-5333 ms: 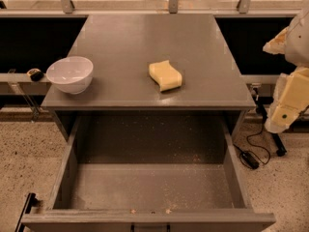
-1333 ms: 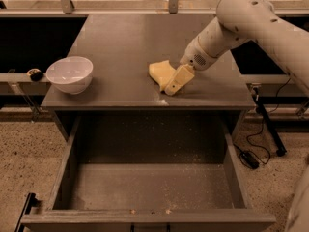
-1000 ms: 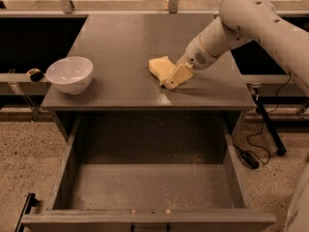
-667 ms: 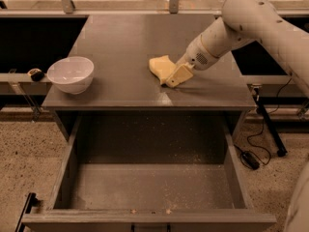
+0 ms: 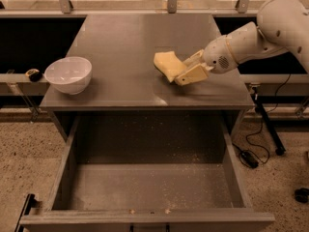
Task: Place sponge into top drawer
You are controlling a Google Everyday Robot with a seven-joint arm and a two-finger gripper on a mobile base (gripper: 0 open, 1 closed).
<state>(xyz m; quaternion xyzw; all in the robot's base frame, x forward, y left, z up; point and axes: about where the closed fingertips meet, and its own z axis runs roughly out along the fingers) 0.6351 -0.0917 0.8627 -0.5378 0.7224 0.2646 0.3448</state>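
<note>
The pale yellow sponge (image 5: 167, 65) is held a little above the grey tabletop (image 5: 125, 42), tilted. My gripper (image 5: 186, 70) comes in from the right and is shut on the sponge's right end; one cream finger (image 5: 193, 74) shows below it. The top drawer (image 5: 149, 187) stands pulled out below the table's front edge, its speckled grey floor bare apart from a few crumbs.
A white round bowl (image 5: 68, 74) stands at the tabletop's left front. A small round thing (image 5: 33, 74) sits on a rail left of the table. Cables (image 5: 251, 149) and a stand's feet lie on the floor to the right.
My arm reached in from the right and closed on the sponge. Over the last second the sponge has risen slightly off the tabletop and shifted a little right.
</note>
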